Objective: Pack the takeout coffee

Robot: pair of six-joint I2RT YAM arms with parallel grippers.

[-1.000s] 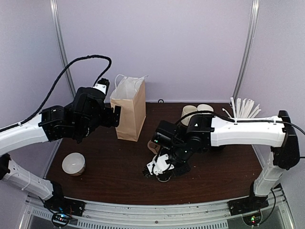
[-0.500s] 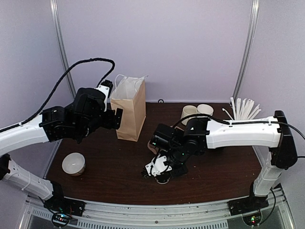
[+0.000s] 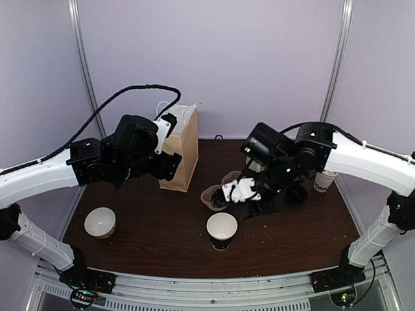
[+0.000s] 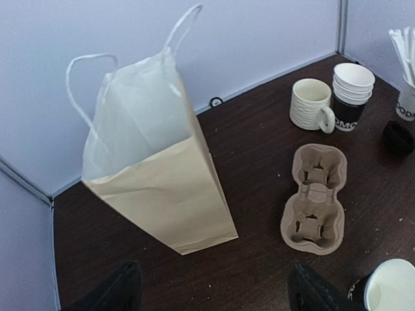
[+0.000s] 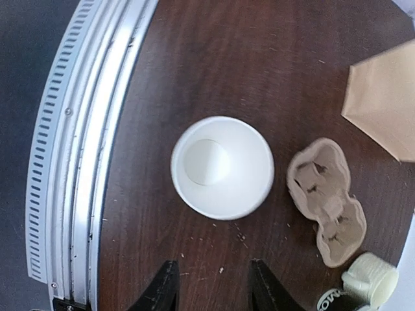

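Pulled right gripper (image 5: 211, 288) up and back off takeout coffee (image 5: 222, 167), fingers parted, nothing held; left it upright, lidless, near front edge, probably parked for lidding. Swung left gripper (image 4: 214, 295) toward paper bag (image 4: 162, 188), spread wide, empty, likely to steady it. Noted carrier tray (image 4: 314, 201) lying between coffee and bag; mug (image 4: 311, 103), stacked cups (image 4: 350, 91) farther back.

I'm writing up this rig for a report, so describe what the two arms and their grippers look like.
Both the left arm and right arm have white link shells joined by black joint housings. A black sleeved cable loops above the left arm. The left gripper and right gripper each end in two black fingers.
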